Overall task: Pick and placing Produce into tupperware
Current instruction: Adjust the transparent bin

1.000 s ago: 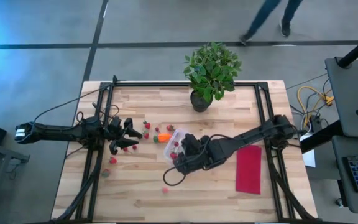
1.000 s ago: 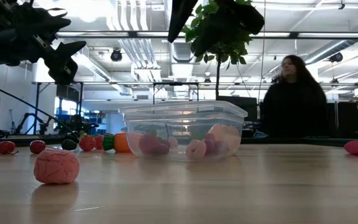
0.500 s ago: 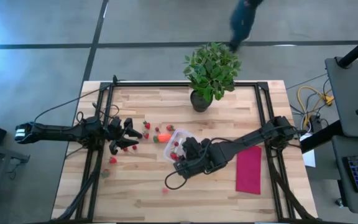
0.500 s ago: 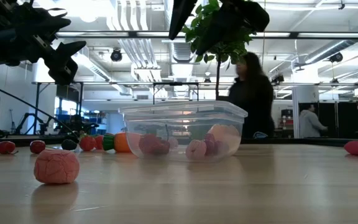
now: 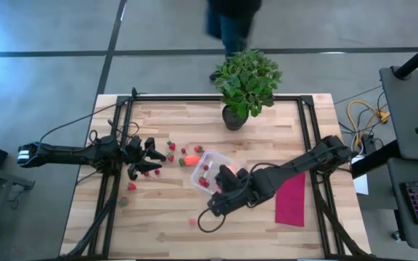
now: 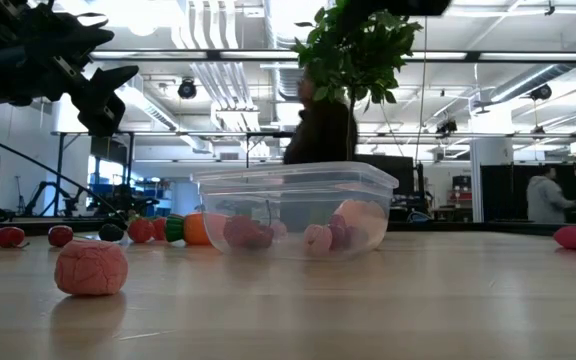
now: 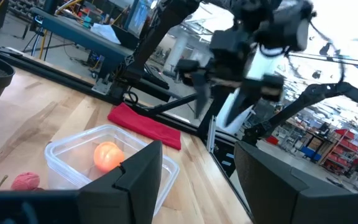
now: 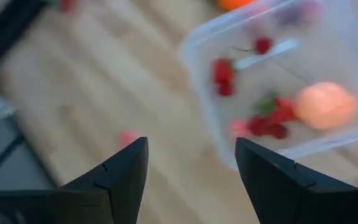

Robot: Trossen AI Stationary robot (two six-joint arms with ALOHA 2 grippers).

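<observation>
High view: the clear tupperware [image 5: 210, 171] sits near the middle of the tabletop [image 5: 165, 225], with small red strawberries [image 5: 204, 168] and a round orange-pink fruit [image 5: 226, 172] inside. Just beside its wall toward the left edge lies the orange-red piece with a green top [image 5: 191, 159]. More red pieces are scattered toward the left edge, and one pink piece [image 5: 192, 221] lies alone nearer the front edge. The right gripper [image 5: 213, 206] hangs over the wood between the container and that pink piece, holding nothing. The left gripper [image 5: 149, 156] waits above the scattered pieces. A potted plant [image 5: 247, 83] stands at the far edge; a magenta cloth [image 5: 291, 199] lies toward the right edge.

Low view: the container holds pinkish pieces, with the orange piece and red berries just beside it – a pink lump [image 6: 91, 268] lies nearest the camera. A person [image 6: 320, 130] stands beyond the table.

Left wrist view: its fingers [image 7: 138, 174] are spread and empty; the orange-pink fruit sits in the container ahead.

Right wrist view: its fingers [image 8: 123, 171] stand apart with nothing between them – the container and the lone pink piece lie below
</observation>
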